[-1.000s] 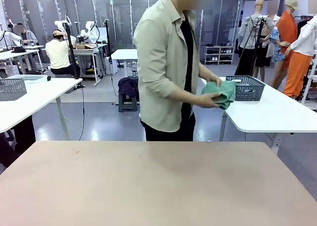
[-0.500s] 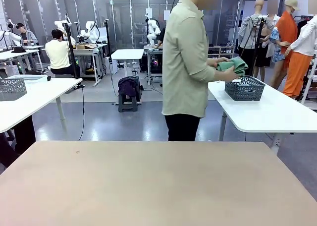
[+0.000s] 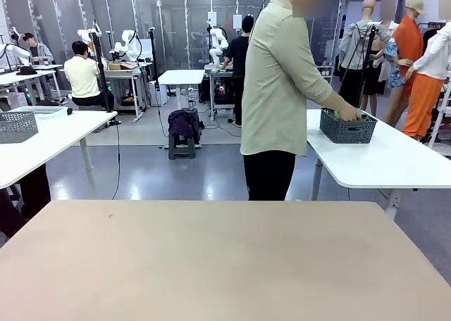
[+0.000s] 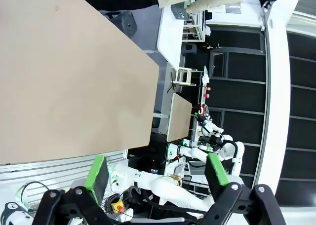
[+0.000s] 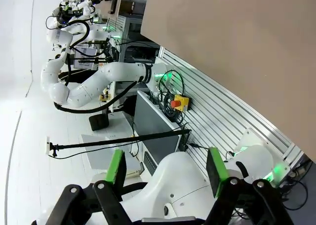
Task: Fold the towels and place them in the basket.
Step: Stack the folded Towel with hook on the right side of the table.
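The person (image 3: 282,89) is reaching a hand (image 3: 350,114) into the basket (image 3: 347,127) at the white side table's (image 3: 394,159) far end, while the left gripper (image 4: 157,174) and right gripper (image 5: 167,170) are both standing wide open, holding nothing

Dark grey mesh basket (image 3: 347,127) on a white table (image 3: 394,162); tan table (image 3: 211,265); green gripper pads (image 4: 97,171).

A bare tan table (image 3: 225,257) spreads from 6 o'clock, with white tables at 9 o'clock (image 3: 42,141) and 3 o'clock (image 3: 394,159). The glossy grey floor (image 3: 176,177) reflects light. Dark glass partitions (image 3: 169,25) line the far wall at 12 o'clock, a small white table (image 3: 177,77) before them.
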`<state>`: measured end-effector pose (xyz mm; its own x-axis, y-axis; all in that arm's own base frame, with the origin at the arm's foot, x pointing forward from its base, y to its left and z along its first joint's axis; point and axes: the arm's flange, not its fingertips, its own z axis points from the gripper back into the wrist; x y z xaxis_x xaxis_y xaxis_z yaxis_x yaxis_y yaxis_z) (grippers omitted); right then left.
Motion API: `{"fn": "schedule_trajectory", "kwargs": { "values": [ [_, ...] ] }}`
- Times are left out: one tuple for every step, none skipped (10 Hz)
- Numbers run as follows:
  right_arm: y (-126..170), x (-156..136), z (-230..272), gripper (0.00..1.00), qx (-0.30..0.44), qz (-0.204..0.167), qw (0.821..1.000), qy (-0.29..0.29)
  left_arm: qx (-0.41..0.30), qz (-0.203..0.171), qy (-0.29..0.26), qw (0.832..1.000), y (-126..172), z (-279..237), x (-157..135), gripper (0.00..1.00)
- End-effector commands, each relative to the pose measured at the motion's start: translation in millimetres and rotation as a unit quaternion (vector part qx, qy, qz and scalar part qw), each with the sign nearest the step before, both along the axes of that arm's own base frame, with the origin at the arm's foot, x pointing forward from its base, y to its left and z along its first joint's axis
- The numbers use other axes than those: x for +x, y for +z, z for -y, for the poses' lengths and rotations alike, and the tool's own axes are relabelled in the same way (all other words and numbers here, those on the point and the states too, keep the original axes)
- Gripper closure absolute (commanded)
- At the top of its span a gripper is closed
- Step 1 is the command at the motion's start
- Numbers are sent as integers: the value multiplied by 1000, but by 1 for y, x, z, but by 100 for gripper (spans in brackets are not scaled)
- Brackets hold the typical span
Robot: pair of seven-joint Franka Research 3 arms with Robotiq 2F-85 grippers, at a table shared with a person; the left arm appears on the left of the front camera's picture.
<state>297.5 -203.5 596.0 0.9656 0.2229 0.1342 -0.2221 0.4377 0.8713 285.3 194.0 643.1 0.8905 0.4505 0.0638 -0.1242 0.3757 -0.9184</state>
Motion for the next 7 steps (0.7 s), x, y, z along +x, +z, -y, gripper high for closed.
{"fn": "schedule_trajectory", "kwargs": {
  "values": [
    [-4, 2, -2, 18, 48, -3, 999, 9, 0, -45, -4, 999, 1, 0, 9, 0],
    [-10, -2, -6, 18, 68, 8, 998, 12, 10, -78, -9, 997, 6, 0, 16, 0],
    [-18, -4, -14, 18, 66, 22, 997, 33, 13, -117, -27, 993, 10, 1, 25, 0],
    [-28, -4, -20, 18, 68, 34, 996, 37, 17, -143, -30, 989, 12, 1, 36, 0],
    [-34, -3, -23, 18, 84, 29, 996, 22, 24, -153, -31, 988, 12, 1, 44, 0],
    [-37, -7, -23, 18, 102, 15, 995, 20, 27, -157, -41, 986, 13, 2, 50, 0],
    [-38, -10, -23, 18, 104, 14, 994, 22, 22, -161, -58, 985, 16, 0, 53, 0]
  ]
}}
